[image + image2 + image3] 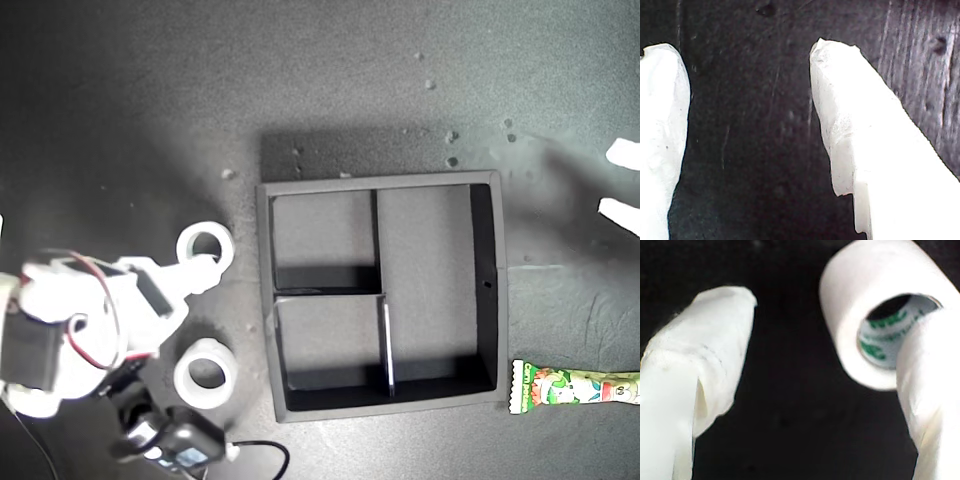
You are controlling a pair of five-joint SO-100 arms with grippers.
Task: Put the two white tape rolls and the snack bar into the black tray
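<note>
Second claw: my second gripper (825, 375) sits wide open at the exterior view's left, one finger (927, 405) poked toward the hole of the first tape roll (205, 246), nothing clamped.
First claw: my first gripper (750, 130) is spread apart too, just bare dark tabletop (750, 75) between the fingers.
Other roll: second tape roll (206, 373) lies on the near side of the first one, left of the tray.
Tray: black tray (500, 300) mid-scene, compartments bare.
Snack: snack bar (575, 387) lies flat just off the tray's near right corner, exterior view.
</note>
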